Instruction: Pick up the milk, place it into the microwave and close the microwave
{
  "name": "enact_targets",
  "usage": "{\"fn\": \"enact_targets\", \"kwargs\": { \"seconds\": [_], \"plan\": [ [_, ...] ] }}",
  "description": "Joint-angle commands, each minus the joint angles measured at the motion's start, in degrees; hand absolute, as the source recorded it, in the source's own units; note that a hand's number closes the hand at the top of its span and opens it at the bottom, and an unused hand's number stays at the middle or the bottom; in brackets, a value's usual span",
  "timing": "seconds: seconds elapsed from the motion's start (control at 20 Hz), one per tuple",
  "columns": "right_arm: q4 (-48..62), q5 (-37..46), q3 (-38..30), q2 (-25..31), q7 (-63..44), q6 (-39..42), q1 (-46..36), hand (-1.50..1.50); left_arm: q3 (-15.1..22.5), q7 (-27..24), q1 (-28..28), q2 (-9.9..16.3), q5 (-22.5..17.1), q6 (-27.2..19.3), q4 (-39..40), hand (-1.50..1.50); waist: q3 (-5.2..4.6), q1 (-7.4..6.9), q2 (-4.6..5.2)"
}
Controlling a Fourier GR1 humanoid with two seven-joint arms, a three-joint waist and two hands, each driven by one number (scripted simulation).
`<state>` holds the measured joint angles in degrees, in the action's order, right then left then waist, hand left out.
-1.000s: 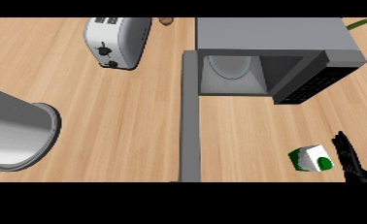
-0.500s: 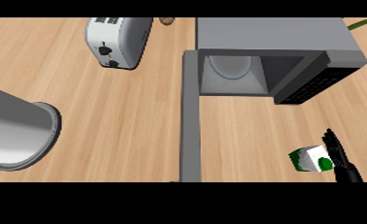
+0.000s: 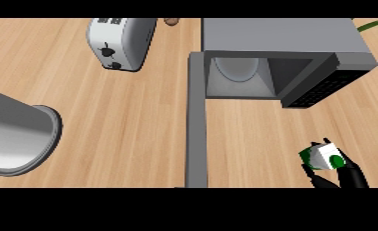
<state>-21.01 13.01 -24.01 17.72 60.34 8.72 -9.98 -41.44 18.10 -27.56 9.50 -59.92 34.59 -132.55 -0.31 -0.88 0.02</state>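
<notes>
The milk (image 3: 322, 156) is a small white carton with green on it. It sits low on the right side of the wooden desk (image 3: 125, 125), close to the near edge. The right hand (image 3: 341, 174) is right at it. Dark fingers curl up around the carton from below and from both sides, so the hand looks closed around the milk. I cannot tell if the carton is off the desk yet or not.

The place it must go is up and somewhat to the left from there. The microwave (image 3: 284, 40) stands at the far side of the desk, and its dark opening (image 3: 244, 77) faces toward the robot. A pale round plate shows inside it. The opening lies up and a little to the left of the milk, with bare wood between them. So the hand needs to carry the carton away from the robot and slightly left.

The microwave door (image 3: 196, 120) hangs wide open. It looks like a long grey strip running from the microwave's left corner down toward the near edge, well left of the milk. It does not block the way in.

The left hand is not in sight, so the right hand is the one for this job.

A toaster (image 3: 120, 43) and a big metal pot (image 3: 26, 140) sit far off on the left.
</notes>
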Motion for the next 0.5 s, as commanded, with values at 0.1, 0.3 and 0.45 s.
{"fn": "enact_targets", "kwargs": {
  "seconds": [0.1, 0.3, 0.45],
  "plan": [
    [2.1, 1.7, 2.5, -1.1, 8.5, 4.0, -2.6, 1.50, -1.0, 1.1, 0.4, 2.2, -2.4, -0.3, 0.8, -1.50, 0.67, -0.70, 0.31],
    [0.8, 0.1, 1.8, -2.7, 7.3, 2.7, -4.7, 1.50, -0.1, 0.8, -1.0, -1.1, -1.5, 1.1, -0.9, -1.50, 0.63, -0.97, 0.18],
    [-0.5, -1.3, 1.8, -4.3, 7.9, 4.6, -4.5, 1.50, -0.5, 0.4, -0.5, -1.1, -1.0, 2.2, 1.1, -1.50, 0.53, -0.60, 0.02]
  ]
}}
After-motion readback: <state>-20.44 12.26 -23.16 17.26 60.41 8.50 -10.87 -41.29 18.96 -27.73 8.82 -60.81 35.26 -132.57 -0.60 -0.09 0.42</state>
